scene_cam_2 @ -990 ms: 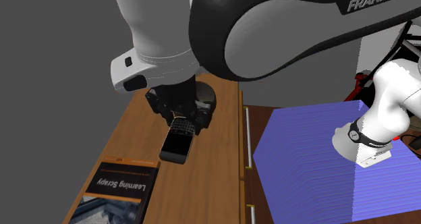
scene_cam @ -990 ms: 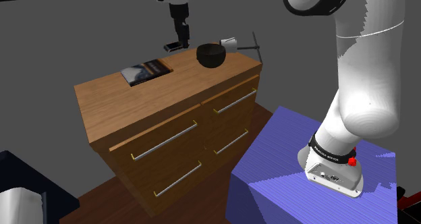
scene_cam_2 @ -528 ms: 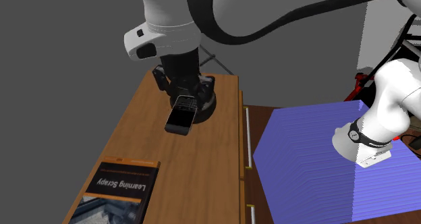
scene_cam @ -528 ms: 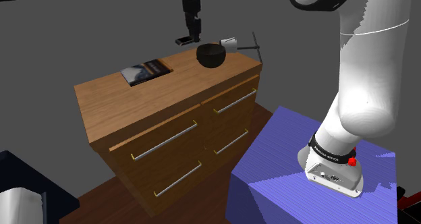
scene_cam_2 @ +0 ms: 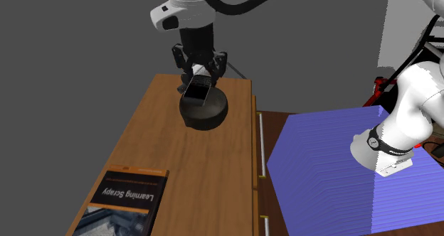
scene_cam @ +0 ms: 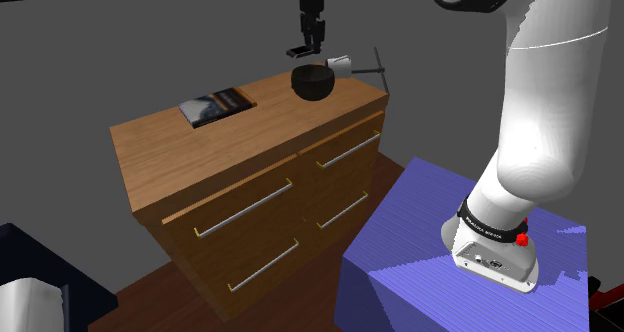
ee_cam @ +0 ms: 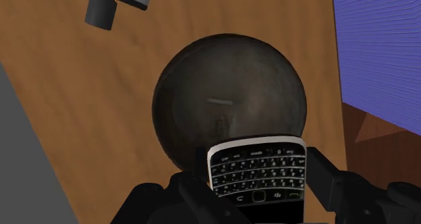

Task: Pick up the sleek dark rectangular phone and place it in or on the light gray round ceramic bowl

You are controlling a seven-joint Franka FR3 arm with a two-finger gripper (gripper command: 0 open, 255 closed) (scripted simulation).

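While the phone [ee_cam: 256,179] hangs pinched across its width between the fingers [ee_cam: 326,178], keypad face showing in the wrist view, treat it as rigid, light and smooth-cased (probably slippery under a narrow pinch). A hold on the two long edges suits it, since the flat faces give no purchase. Just below the fingers sits the dark round bowl [ee_cam: 229,98] on the wooden dresser top [ee_cam: 81,121].
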